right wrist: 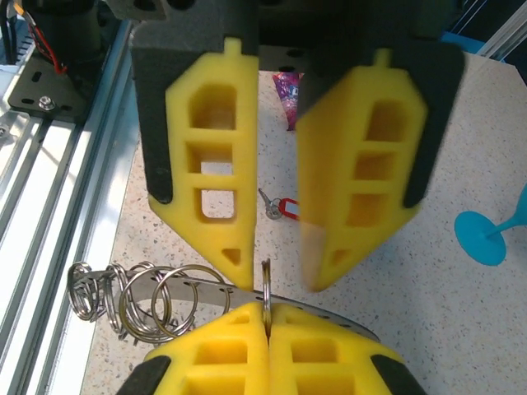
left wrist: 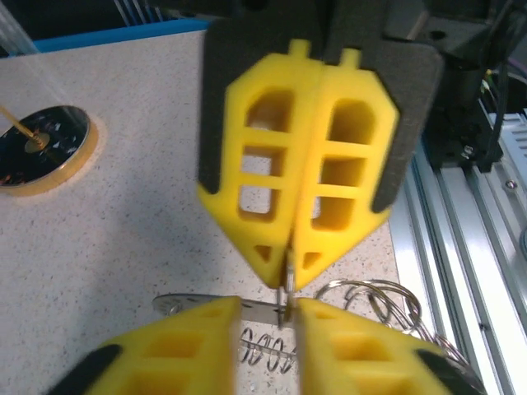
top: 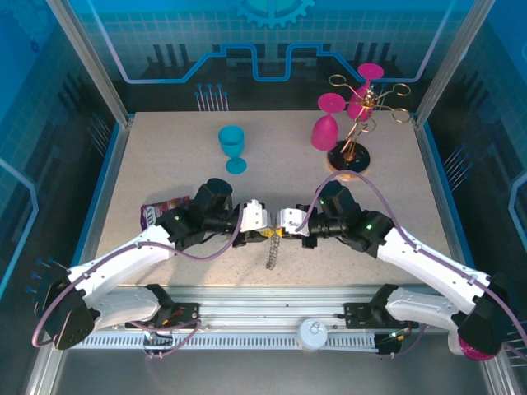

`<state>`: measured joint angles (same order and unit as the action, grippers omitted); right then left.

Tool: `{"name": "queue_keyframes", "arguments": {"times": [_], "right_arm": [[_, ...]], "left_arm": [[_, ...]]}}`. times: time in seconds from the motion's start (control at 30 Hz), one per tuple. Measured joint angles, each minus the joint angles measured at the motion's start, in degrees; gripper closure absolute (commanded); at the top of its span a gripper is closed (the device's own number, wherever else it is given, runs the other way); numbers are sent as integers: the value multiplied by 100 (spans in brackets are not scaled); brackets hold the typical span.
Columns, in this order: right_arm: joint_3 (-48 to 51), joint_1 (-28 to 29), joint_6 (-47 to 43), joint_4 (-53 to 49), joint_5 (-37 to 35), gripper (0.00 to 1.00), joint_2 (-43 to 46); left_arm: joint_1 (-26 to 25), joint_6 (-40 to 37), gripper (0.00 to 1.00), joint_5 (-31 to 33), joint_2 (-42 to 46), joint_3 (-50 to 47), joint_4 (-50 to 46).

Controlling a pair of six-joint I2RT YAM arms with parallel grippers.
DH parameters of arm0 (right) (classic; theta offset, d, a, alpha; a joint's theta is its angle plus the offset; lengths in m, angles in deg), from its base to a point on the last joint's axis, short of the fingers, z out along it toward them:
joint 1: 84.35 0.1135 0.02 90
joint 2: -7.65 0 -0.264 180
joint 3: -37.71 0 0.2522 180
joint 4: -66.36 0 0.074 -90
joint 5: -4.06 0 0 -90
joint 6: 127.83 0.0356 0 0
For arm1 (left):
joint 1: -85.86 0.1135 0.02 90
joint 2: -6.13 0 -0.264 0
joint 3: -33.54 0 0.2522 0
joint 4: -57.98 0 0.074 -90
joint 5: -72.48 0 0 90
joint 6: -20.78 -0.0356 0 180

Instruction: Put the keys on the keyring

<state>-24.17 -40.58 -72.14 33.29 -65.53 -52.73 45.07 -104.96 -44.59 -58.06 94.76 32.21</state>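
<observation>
The keyring [right wrist: 198, 286] is a flat grey metal band hung with thin wire loops [left wrist: 387, 298], held up well above the table. My right gripper [right wrist: 265, 311] is shut on one upright wire loop of it. The same gripper [left wrist: 288, 280] faces the left wrist camera, pinching the loop just above the band [left wrist: 262, 311]. My left gripper [left wrist: 268, 317] is open and straddles the band without closing on it. From the right wrist it [right wrist: 280, 278] stands tip to tip with the right one. The red-headed key [right wrist: 280, 207] lies on the table behind the left gripper.
A teal goblet [top: 233, 146] stands at mid-table. Pink goblets [top: 326, 123] hang on the gold rack with its round base [top: 350, 158] at the back right. A purple packet [top: 160, 211] lies by the left arm. The aluminium rail [top: 272, 317] runs along the near edge.
</observation>
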Motion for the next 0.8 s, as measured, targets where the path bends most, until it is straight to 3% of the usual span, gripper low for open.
{"name": "queue_keyframes", "arguments": {"times": [0.3, 0.8], "right_arm": [[612, -317, 691, 796, 796, 100, 608], [892, -332, 1580, 2000, 1486, 100, 629]], "left_arm": [[-4, 758, 66, 179, 1279, -1172, 984], [-11, 1650, 68, -356, 1143, -1488, 2332]]}}
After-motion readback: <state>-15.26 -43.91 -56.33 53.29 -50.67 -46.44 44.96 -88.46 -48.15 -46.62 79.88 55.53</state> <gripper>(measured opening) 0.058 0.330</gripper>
